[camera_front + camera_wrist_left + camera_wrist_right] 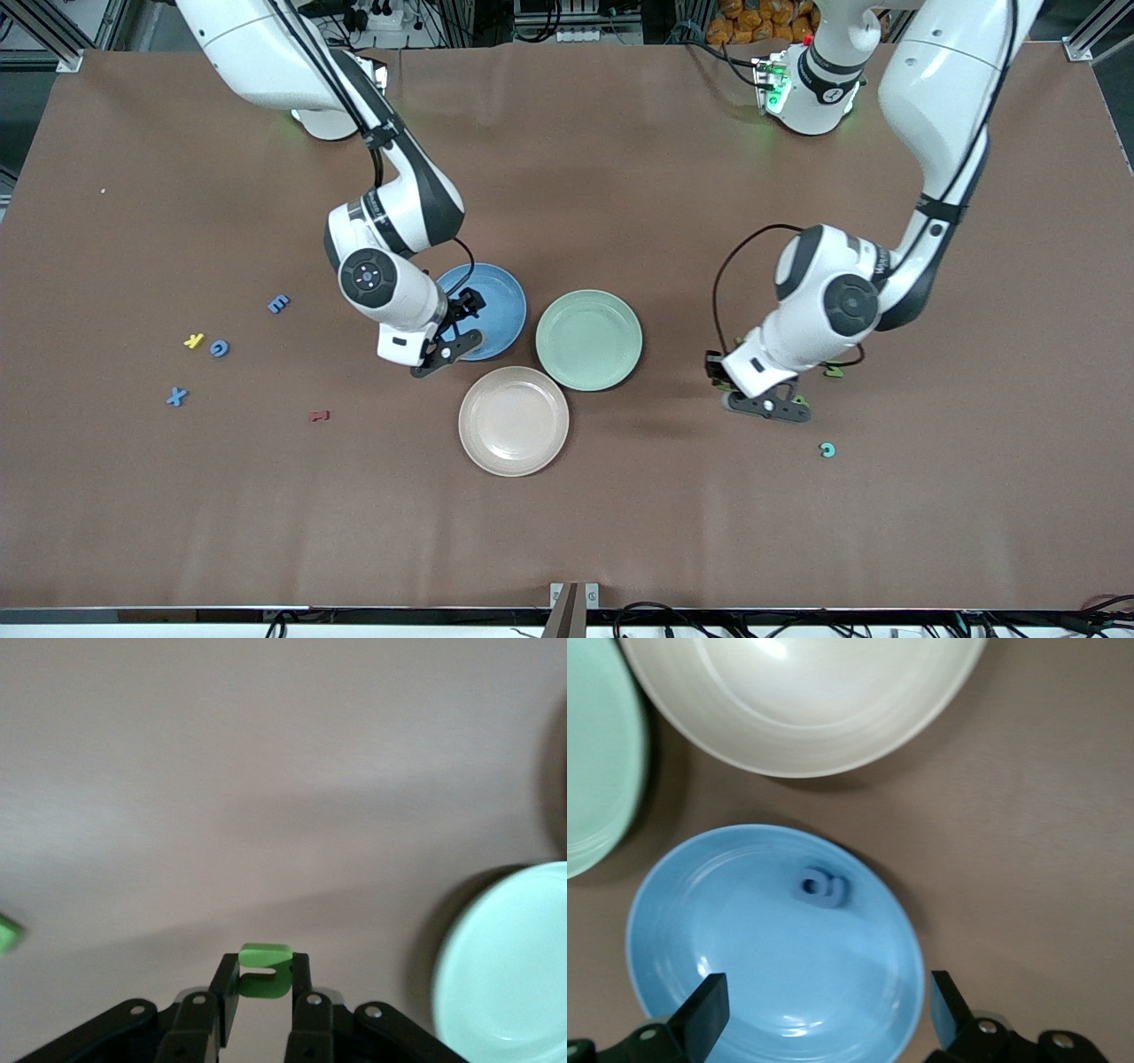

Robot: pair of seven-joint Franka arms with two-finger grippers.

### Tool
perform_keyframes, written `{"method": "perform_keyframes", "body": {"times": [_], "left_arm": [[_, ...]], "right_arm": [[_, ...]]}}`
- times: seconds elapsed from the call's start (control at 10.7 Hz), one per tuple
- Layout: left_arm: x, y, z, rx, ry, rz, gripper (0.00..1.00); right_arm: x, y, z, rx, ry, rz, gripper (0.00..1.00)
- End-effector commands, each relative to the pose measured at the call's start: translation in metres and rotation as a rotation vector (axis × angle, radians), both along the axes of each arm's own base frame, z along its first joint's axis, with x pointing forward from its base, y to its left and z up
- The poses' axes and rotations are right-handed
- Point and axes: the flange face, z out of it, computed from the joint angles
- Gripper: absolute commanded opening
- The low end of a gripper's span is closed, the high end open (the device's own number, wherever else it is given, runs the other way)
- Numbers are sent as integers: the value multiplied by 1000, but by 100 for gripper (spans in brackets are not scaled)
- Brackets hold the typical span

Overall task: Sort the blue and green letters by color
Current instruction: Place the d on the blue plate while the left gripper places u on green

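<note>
While the left gripper [264, 992] hangs low over the bare table toward the left arm's end from the green plate [588, 339], I see its fingers [225, 988] pinched narrow on a lime green letter [264, 970], held flat between the pads with its notched side toward one finger; which letter it is I cannot tell. It looks thick, matte and blocky. A second green letter [833, 371] peeks out from under that arm, and a scrap of green [7, 933] at the edge of the left wrist view may be the same one. A teal C [827, 450] lies nearer the front camera than the green plate, toward the left arm's end. My right gripper [824, 1010] is over the blue plate [505, 301], fingers spread wide with nothing between them, and one blue letter [822, 887], curled like a G or an e, lies flat in that plate. Toward the right arm's end from the green plate I count three more blue letters on the table: an E [278, 304] tilted a little, a G [219, 348], and an X [177, 396] nearest the camera. Beside the G sits one yellow Y [194, 340], and one dark red letter [319, 416] lies with its long axis along the table's length. Three plates in all: blue, green and a pink one [513, 421], touching or nearly so.
</note>
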Motion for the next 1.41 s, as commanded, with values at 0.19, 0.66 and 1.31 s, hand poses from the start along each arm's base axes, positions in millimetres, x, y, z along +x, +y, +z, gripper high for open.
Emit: {"method": "perform_keyframes", "body": {"times": [0.19,0.66,1.31], "left_arm": [[-41,-115,-2,-8,28,77,0],[-77,-179,-40,25,40,89,3],[-81,-206,-44,68,-16,146,100]], "right_arm": [[1,-86,3,-65,-32,-28,100],[-13,-224,-18,-40,-38,18,100],[-50,-355,-50,29,-90,457,100]]}}
